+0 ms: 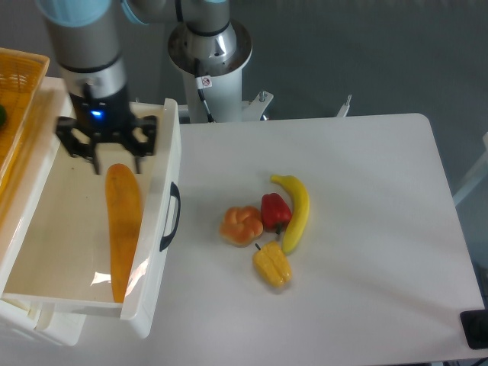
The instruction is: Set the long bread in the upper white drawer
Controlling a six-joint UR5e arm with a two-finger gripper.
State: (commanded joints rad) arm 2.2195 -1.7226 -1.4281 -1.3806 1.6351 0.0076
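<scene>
The long bread [123, 229], a smooth orange-tan loaf with rounded ends, is seen lying lengthwise inside the upper white drawer [157, 252] along its right wall. Its far end is just below the gripper [117, 163], whose fingers are spread apart and hold nothing. The drawer is glossy white plastic with one black curved handle [173, 216]. On the white table [366, 229] one yellow pepper, one round bun, one red pepper and one banana are clustered.
</scene>
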